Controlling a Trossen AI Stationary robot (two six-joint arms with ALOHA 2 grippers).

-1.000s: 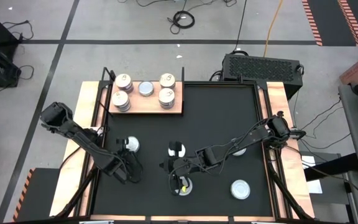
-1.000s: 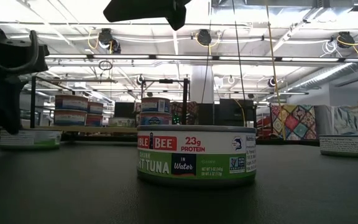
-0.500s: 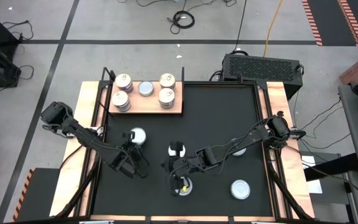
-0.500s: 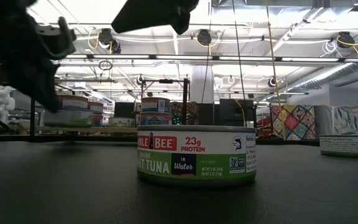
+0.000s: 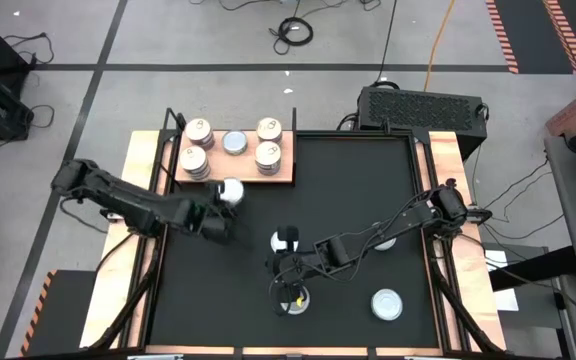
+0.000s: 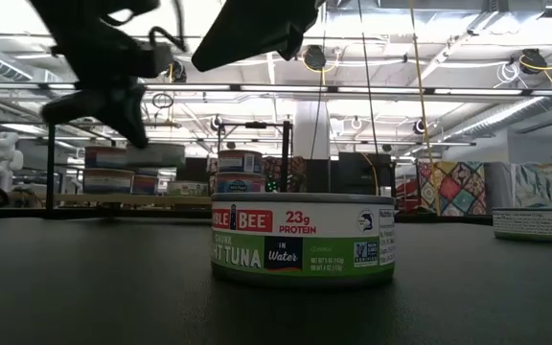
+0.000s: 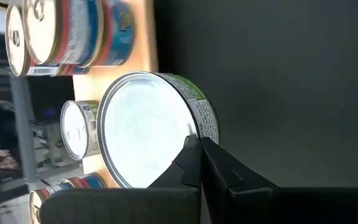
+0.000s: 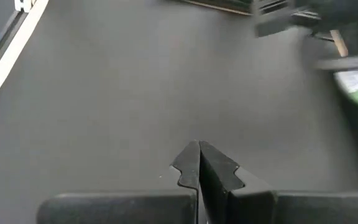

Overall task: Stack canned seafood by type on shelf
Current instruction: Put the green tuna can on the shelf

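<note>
My left gripper [image 5: 222, 203] is shut on a silver-lidded, green-labelled tin [image 5: 230, 190] and holds it in the air just in front of the shelf [image 5: 283, 172]. The shelf is a light wooden board at the mat's far left, and several tins stand on it, some stacked [image 5: 194, 160]. In the left wrist view the tin [image 7: 145, 130] fills the middle. My right gripper [image 5: 280, 268] is shut and hovers above a tuna tin [image 5: 293, 297], which stands in the middle of the low view [image 6: 303, 240]. Two more tins [image 5: 386, 303] [image 5: 383, 240] rest on the mat's right half. My left gripper meets the tin at the lid's rim [image 7: 190, 124], next to the green side wall. Its fingertips [image 7: 196, 146] lie close together there and hide the exact hold. The tin is lifted clear of the mat, with its lid turned toward the wrist camera.
The black mat [image 5: 348, 180] has open room in its far right half. Wooden rails [image 5: 148, 200] border it left and right. A dark box [image 5: 423, 105] stands beyond the far edge. The right arm [image 5: 378, 235] stretches across the mat's near right part.
My left gripper has risen and moved toward the far edge, from the middle of the mat's left side to just in front of the shelf. It carried the tin along, lifted clear of the mat.
</note>
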